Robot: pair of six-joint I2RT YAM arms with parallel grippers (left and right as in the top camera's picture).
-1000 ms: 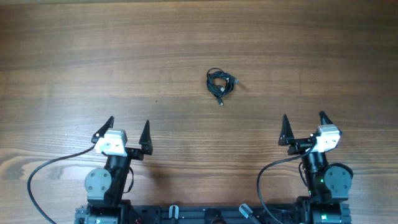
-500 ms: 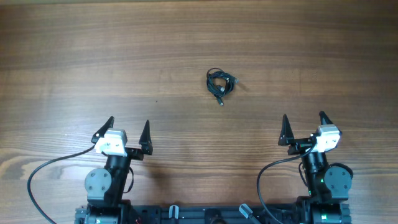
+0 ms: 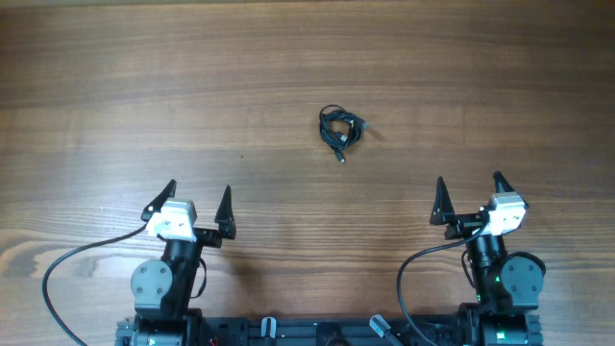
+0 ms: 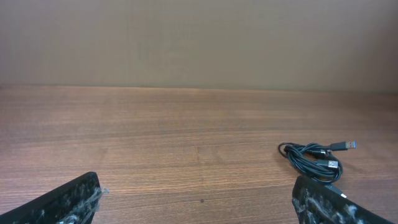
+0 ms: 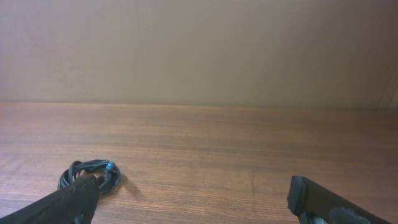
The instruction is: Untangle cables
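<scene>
The untangling is not yet begun: the cables (image 3: 341,128) lie in one small knot in the middle of the desk (image 3: 144,77), well apart from the left hand (image 3: 199,187) and the right hand (image 3: 469,179), both wide open and empty, so the next move calls for a hand to reach out to the knot.

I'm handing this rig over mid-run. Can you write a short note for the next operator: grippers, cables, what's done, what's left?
Left gripper: open, empty, near its base.
Right gripper: open, empty, near its base.
Cables: one small tangled bunch of thin black cords on the wooden table, ahead of both arms and roughly midway between them, touching neither.
Done: nothing, judging by the knot.
Left: reach out, grasp the bunch and pull the cords apart.
</scene>
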